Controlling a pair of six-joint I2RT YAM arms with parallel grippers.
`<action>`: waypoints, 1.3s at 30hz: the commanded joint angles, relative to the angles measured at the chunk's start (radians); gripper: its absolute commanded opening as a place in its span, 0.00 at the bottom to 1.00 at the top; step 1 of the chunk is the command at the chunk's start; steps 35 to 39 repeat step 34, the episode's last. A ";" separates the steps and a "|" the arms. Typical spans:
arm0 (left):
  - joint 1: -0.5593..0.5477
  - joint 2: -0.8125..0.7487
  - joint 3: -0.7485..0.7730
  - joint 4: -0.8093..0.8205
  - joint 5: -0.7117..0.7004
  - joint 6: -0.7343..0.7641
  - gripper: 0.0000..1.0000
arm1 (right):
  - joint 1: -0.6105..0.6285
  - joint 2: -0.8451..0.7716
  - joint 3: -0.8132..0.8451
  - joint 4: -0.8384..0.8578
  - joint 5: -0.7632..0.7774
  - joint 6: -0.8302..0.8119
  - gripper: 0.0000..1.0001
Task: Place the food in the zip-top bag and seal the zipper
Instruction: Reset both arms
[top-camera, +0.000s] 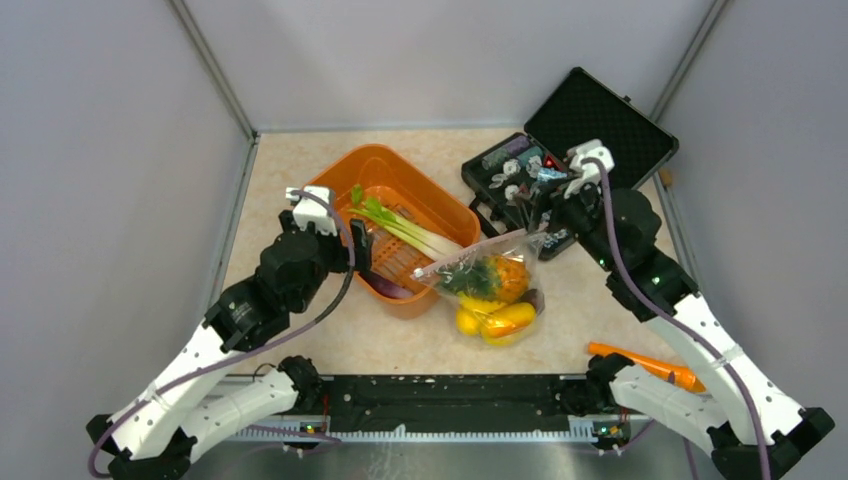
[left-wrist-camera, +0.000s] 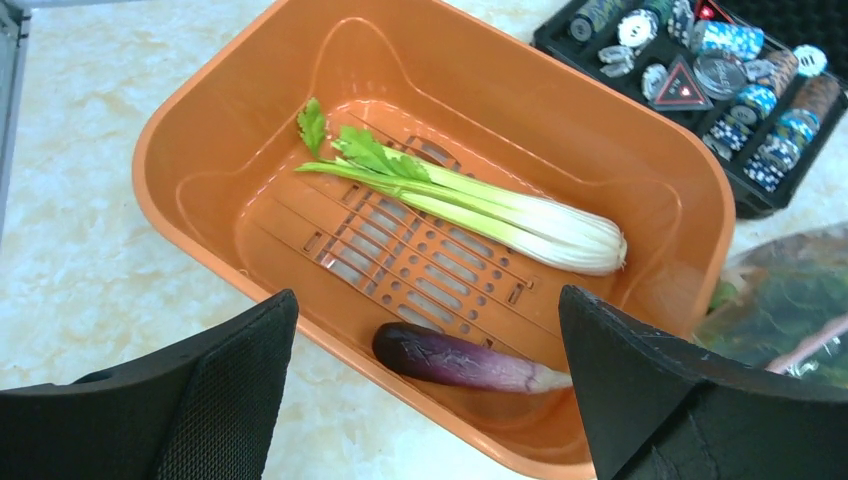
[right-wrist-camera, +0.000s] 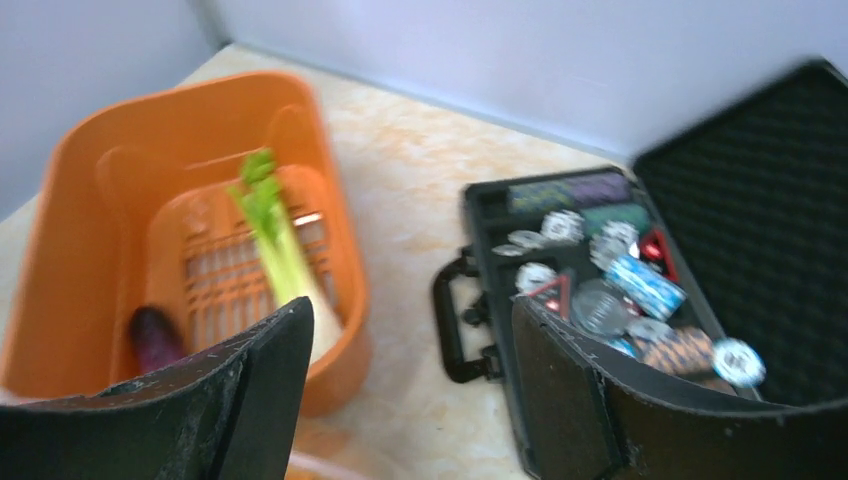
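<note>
The zip-top bag (top-camera: 490, 283) lies on the table just right of the orange tub (top-camera: 340, 175). It holds a pineapple, yellow lemons and a banana. Its pinkish zipper (left-wrist-camera: 812, 335) shows at the right edge of the left wrist view. A leafy green-white stalk (left-wrist-camera: 480, 205) and a purple eggplant (left-wrist-camera: 470, 362) lie in the tub. My left gripper (left-wrist-camera: 428, 295) hangs open over the tub's near wall, its jaws either side of the eggplant and above it. My right gripper (right-wrist-camera: 412, 302) is open and empty, above the table between tub and case, by the bag's upper corner.
An open black case (top-camera: 600, 120) of chips and trinkets stands at the back right, its handle (right-wrist-camera: 455, 325) facing the tub. An orange stick-like object (top-camera: 645, 362) lies by the right arm's base. Grey walls enclose the table on three sides.
</note>
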 joint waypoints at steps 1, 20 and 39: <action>0.095 0.048 0.016 0.009 0.073 -0.044 0.99 | -0.141 -0.019 -0.024 0.007 0.166 0.159 0.73; 0.523 0.123 0.050 -0.084 0.022 -0.275 0.99 | -0.706 -0.125 -0.249 0.005 -0.234 0.419 0.78; 0.522 0.038 0.000 -0.038 -0.055 -0.316 0.99 | -0.706 -0.127 -0.174 -0.048 -0.308 0.387 0.78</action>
